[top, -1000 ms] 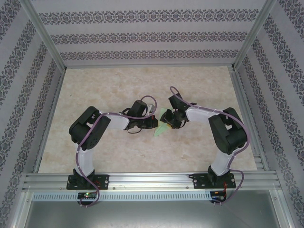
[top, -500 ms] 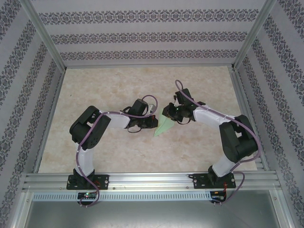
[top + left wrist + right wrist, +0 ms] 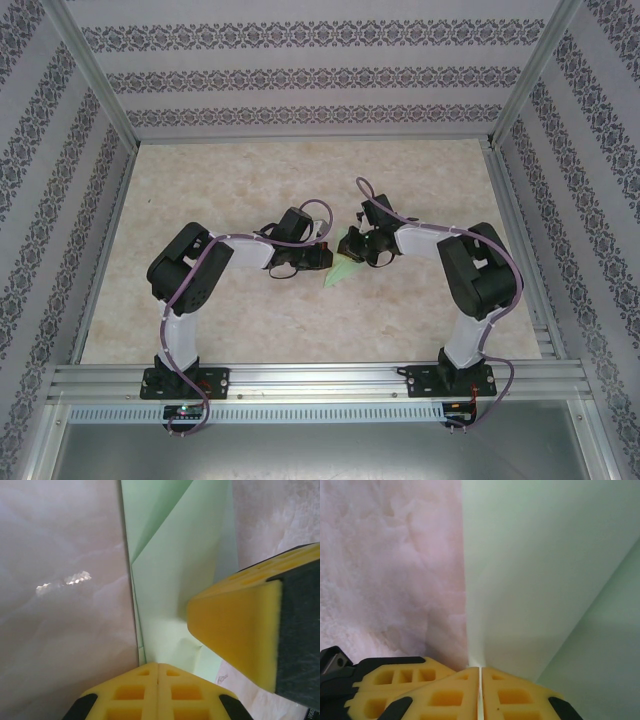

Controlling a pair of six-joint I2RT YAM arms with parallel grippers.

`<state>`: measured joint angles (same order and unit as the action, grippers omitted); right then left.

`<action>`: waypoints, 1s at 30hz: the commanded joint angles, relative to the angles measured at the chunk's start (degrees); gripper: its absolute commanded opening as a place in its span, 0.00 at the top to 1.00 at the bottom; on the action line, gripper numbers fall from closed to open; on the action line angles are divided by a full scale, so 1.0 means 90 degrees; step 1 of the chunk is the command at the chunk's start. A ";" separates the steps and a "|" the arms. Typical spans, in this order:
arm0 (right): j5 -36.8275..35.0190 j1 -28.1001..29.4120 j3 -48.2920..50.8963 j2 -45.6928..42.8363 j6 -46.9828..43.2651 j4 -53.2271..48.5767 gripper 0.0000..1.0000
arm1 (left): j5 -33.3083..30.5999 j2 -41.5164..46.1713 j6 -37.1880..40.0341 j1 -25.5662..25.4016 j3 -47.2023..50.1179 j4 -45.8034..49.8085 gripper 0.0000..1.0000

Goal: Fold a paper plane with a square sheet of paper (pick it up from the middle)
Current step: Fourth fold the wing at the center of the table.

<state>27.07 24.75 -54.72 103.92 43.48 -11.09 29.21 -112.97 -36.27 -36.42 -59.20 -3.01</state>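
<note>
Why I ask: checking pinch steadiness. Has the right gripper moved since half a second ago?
Yes. The right gripper has drawn back toward the near aluminium rail and slightly left, fingers shut on the pale green folded paper.

1. A small printed number shows at the lower right edge of the left wrist view.
2. A tiny dark mark just beside the square sheet of paper (image 3: 175, 555) is too small to read.
3. The walls (image 3: 300, 75) carry ornament bands, not lettering.
</note>
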 commanded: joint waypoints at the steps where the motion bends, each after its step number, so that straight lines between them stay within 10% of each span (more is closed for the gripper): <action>1: -0.0175 0.0033 0.0027 0.0118 -0.0163 0.0048 0.90 | -0.0283 -0.0241 0.0154 -0.0025 0.0046 0.0697 1.00; 30: -0.0488 -0.0117 0.0474 0.0426 -0.0183 0.0110 0.94 | -0.0071 0.0286 -0.0097 -0.0025 -0.0382 0.0193 0.99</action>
<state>27.18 23.94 -52.75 105.54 41.91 -8.01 27.11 -110.39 -36.42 -36.42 -61.52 1.13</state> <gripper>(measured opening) 0.065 0.062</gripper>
